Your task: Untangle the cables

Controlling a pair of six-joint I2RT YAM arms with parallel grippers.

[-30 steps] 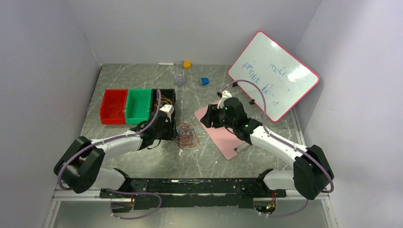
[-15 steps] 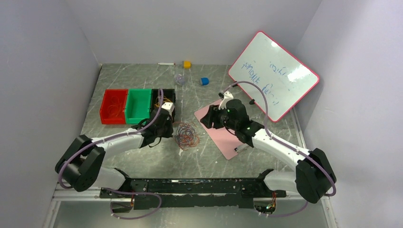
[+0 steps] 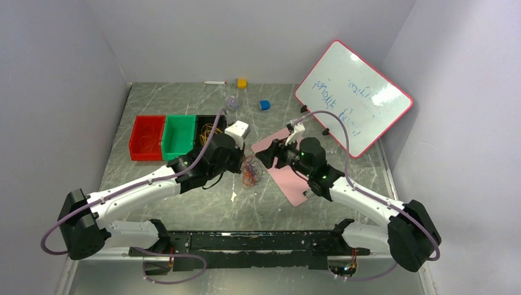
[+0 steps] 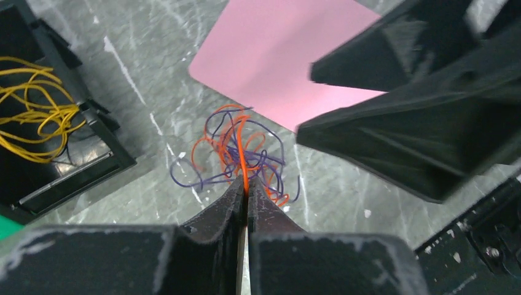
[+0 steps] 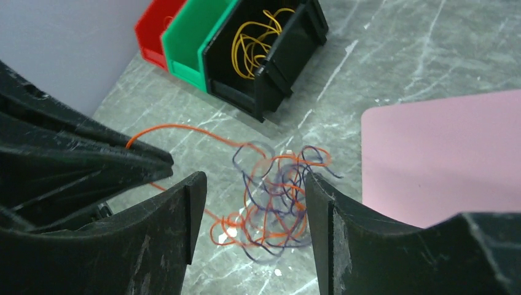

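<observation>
A tangle of thin orange-red and dark blue cables [image 3: 250, 171] hangs just above the grey table between the two arms; it also shows in the left wrist view [image 4: 242, 153] and the right wrist view [image 5: 276, 196]. My left gripper [image 4: 246, 187] is shut on an orange-red strand and holds the tangle up. My right gripper [image 5: 255, 212] is open, its fingers standing either side of the tangle without touching it. A loose bundle of yellow cable [image 5: 255, 40] lies in the black bin [image 3: 204, 126].
A red bin [image 3: 147, 136] and a green bin [image 3: 179, 136] stand left of the black one. A pink sheet [image 3: 289, 178] lies under the right arm. A whiteboard [image 3: 353, 95] leans at the back right. Small yellow [image 3: 242, 83] and blue [image 3: 264, 105] blocks sit at the back.
My left gripper has moved right from beside the black bin and lifted the tangle, which is bunched and shifted right. My right gripper has risen a little beside it.
</observation>
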